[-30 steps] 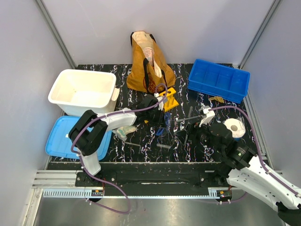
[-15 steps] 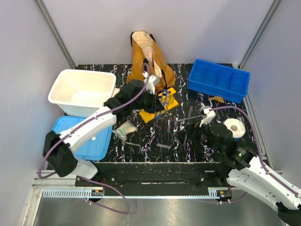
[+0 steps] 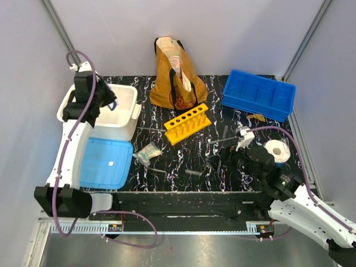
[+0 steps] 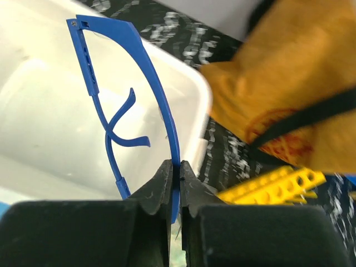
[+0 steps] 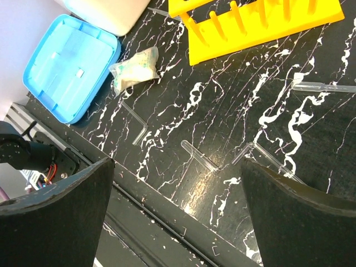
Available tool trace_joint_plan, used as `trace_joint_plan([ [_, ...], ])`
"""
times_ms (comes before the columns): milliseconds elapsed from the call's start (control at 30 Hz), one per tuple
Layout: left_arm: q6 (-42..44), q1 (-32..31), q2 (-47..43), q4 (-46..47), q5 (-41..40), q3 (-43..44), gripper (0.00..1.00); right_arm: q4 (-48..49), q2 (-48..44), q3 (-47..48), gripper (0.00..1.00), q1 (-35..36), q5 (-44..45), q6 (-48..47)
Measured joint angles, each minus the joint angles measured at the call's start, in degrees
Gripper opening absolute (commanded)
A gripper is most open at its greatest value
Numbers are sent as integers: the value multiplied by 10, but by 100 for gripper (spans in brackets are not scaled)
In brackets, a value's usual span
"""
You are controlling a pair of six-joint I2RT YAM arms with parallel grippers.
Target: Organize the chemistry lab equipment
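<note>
Desk (image 3: 222, 183): black marbled surface, carrying all items.

White bin (image 3: 122, 114), far left: the left end effector (image 4: 176, 167) hangs over it, jaws clamped tight on the blue safety glasses (image 4: 164, 111), which are held above the bin's interior. Step in hand, by my judgement: depositing the glasses. The next move calls for lowering them inside the walls, then releasing.

Yellow test-tube rack (image 3: 187, 123): mid-desk, holes appear empty.

Right end effector (image 5: 175, 167): spread wide, holding nothing, poised above loose clear tubes (image 5: 198, 154) near the front edge. A pickup there would need a low, aligned approach.
</note>
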Motion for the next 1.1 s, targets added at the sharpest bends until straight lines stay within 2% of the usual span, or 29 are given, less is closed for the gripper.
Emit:
trace_joint_plan([
  [167,-19,103,56,-17,4,0,0,-9,4,9,100,0,1,-9],
  [267,-23,123,91,-19,8,0,0,-9,-1,10,100,0,1,-10],
  [600,-17,132,226,5,42,13,0,-11,3,21,100,0,11,-10],
  [967,-26,135,306,28,71,13,0,-12,28,28,100,0,27,-8],
  [1100,-27,135,337,27,75,13,13,-12,31,28,100,0,31,-7],
])
